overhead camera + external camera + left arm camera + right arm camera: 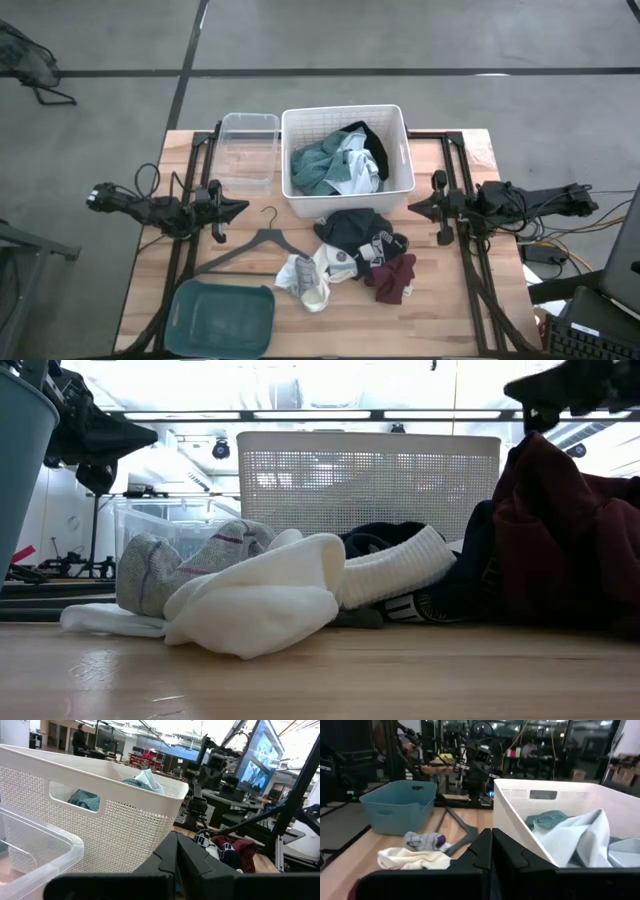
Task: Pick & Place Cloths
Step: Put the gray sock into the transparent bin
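Note:
A white basket (399, 120) at the table's far middle holds a teal-green cloth (315, 165), a white one (352, 170) and a black one (372, 148). In front of it on the table lie a black cloth with white print (355, 232), a small maroon cloth (393, 278) and white-grey cloths (305, 278), also low in the low view (230, 585). My left gripper (243, 208) hovers shut, level, left of the basket's near corner. My right gripper (412, 208) hovers shut, level, right of the basket. Neither holds anything.
A clear plastic box (248, 150) stands left of the basket. A black clothes hanger (262, 245) lies on the table by my left gripper. A teal bin (222, 318) sits at the near left edge. Bare wood shows at the near right.

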You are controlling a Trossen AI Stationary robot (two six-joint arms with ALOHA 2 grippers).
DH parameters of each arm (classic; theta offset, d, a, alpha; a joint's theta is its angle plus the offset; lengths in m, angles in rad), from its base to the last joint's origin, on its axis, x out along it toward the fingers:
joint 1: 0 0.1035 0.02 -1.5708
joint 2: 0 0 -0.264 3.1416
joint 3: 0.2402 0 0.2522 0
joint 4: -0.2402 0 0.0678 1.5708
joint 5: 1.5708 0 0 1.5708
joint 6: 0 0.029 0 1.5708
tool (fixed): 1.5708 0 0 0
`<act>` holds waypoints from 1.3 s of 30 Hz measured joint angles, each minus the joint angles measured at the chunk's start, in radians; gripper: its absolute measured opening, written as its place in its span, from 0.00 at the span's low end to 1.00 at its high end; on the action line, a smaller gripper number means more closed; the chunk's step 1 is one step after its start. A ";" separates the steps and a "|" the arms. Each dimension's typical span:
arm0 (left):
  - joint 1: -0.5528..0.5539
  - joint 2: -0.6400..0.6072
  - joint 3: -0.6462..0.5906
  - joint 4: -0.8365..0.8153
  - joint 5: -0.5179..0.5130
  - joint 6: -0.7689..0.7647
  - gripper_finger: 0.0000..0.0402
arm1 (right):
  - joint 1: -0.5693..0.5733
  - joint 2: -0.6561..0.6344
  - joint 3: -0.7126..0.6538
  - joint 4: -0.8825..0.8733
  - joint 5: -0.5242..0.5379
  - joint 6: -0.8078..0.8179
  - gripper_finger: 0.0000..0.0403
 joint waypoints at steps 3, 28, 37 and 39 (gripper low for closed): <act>0.000 0.000 0.000 0.000 0.000 0.000 0.02 | 0.000 -0.066 -0.061 0.002 -0.001 -0.002 0.02; 0.000 0.000 0.000 -0.002 0.000 0.000 0.02 | -0.003 -0.252 -0.218 0.051 0.012 0.020 0.02; 0.000 0.000 0.000 -0.002 0.000 0.000 0.02 | -0.003 -0.253 -0.235 0.051 0.034 -0.082 0.02; 0.000 0.000 0.000 -0.002 0.000 0.000 0.02 | -0.003 -0.253 -0.223 0.053 0.036 -0.067 0.02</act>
